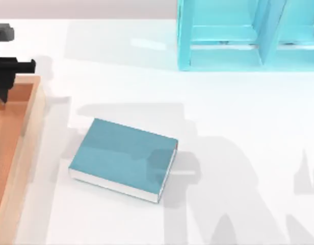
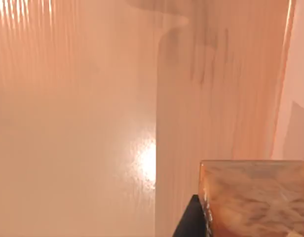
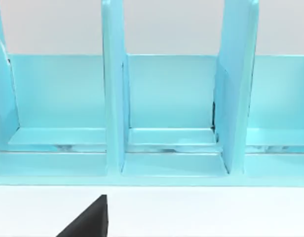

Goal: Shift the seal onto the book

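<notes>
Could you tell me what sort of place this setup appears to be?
Probably a simulated desk or study tabletop: a teal book lies on the white table, with a light-blue shelf unit behind and a wooden tray at the left.

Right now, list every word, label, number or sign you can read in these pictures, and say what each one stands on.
None: no readable text in any view.
The book: plain teal cover, no title.
The seal, close in the left wrist view: mottled surface, no characters legible.
The light-blue shelf unit: bare panels.
The orange tray: no markings.
</notes>
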Robot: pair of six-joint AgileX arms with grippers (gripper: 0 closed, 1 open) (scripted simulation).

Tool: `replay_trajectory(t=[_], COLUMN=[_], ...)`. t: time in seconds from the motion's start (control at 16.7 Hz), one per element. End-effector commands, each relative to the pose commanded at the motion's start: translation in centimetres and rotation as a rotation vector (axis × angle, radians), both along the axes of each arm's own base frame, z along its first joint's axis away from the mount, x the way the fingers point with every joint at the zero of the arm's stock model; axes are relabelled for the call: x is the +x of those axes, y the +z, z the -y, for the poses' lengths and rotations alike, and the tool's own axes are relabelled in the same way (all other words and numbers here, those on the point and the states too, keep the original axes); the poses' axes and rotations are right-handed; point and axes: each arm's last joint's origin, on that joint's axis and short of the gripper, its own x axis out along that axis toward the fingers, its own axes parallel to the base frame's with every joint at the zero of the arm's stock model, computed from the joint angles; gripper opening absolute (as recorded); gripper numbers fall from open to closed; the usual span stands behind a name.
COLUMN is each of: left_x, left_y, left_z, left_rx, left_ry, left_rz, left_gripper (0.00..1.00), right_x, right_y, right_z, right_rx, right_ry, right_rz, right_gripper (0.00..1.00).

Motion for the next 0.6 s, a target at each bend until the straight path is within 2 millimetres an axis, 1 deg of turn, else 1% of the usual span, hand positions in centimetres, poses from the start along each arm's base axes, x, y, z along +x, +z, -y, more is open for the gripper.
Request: replay_trajectory(t=[0.12,0.24,0.36,0.6], left_x=[-1.3,-3.0,-4.0,-4.0], left_y=[2.3,4.1,5.2,5.2], left_z=[3.1,5.0,5.7,5.6], left_rx=[-0.014,-0.026,-0.033,-0.033], left_ry=[-0.022,-0.033,-0.032,-0.03], left_rz=[-0.037,-0.059,-0.064,-0.067], left_gripper=[0.0,0.0,0.0,0.0], right_x=[0.0,0.0,0.0,0.0], right_y=[0.0,0.0,0.0,0.0], right_z=[0.0,0.0,0.0,0.0], right_rx=[0.0,0.0,0.0,0.0], right_ry=[0.0,0.0,0.0,0.0], right_rz=[0.0,0.0,0.0,0.0], right_gripper=[1.0,1.0,1.0,1.0])
